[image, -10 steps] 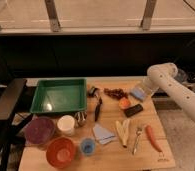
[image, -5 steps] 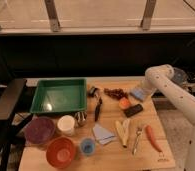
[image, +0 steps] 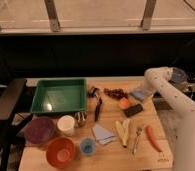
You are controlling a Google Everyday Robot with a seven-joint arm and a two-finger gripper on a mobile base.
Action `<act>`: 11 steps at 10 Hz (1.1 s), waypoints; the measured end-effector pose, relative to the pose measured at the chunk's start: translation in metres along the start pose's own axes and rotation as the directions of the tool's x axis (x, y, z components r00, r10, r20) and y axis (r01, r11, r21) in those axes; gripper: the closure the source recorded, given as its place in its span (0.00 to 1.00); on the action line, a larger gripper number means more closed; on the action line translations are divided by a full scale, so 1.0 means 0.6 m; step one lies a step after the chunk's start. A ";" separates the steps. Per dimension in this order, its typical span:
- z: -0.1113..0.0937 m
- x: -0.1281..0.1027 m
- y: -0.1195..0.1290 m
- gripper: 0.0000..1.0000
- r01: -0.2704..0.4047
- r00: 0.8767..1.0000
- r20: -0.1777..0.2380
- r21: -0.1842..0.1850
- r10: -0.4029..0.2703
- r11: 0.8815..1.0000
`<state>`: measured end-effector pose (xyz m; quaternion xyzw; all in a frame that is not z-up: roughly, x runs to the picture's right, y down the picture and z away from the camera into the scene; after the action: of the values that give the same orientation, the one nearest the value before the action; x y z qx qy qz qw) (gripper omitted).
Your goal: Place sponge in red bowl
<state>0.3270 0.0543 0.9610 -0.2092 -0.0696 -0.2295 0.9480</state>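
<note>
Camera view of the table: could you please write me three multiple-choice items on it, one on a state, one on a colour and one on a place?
1. The red bowl is: A upside down; B upright with nothing visible inside; C stacked in another bowl.
2. The tray is: A yellow; B white; C green.
3. The tool is: A over the tray; B over the red bowl; C at the sponge, on the image-right side of the table.
Answers: 1 B, its open inside faces up and shows only red. 2 C, its walls and floor are green. 3 C, the arm ends at the light-blue sponge, far from the bowl at the near left corner.
</note>
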 end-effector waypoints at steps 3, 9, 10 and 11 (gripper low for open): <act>0.022 0.004 0.001 0.53 -0.010 1.000 0.017 0.004 0.010 1.000; 0.016 -0.007 -0.001 1.00 0.016 1.000 -0.005 0.011 -0.016 1.000; 0.006 -0.010 0.000 1.00 0.019 1.000 -0.006 0.020 -0.019 1.000; -0.020 -0.006 -0.002 1.00 0.021 1.000 -0.020 0.047 -0.020 0.999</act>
<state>0.3236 0.0499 0.9499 -0.1839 -0.0680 -0.2395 0.9509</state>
